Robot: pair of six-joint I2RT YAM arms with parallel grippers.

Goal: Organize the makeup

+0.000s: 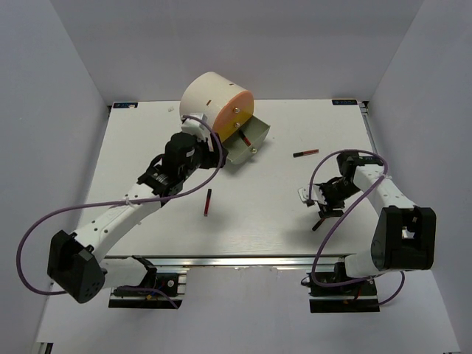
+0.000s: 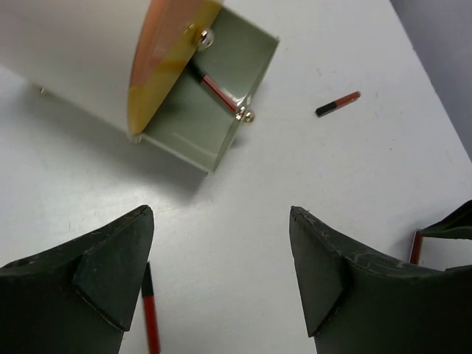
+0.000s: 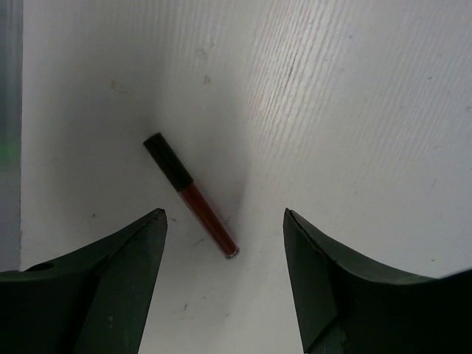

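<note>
Left claw (image 2: 221, 212): wide open and empty, above the table (image 1: 265, 214), facing the pulled-out drawer (image 2: 184, 136) of a cream round box (image 1: 210, 96).
Right claw (image 3: 223, 214): open and empty, low over the table.
Nearest stick (image 3: 192, 195): dark red and black, flat and slanted; red end between the right claw's fingers, touching neither.
Other sticks: drawer stick (image 2: 216, 88); second stick (image 2: 150, 321) beside the left claw; third stick (image 2: 338, 104) right of the drawer.
</note>
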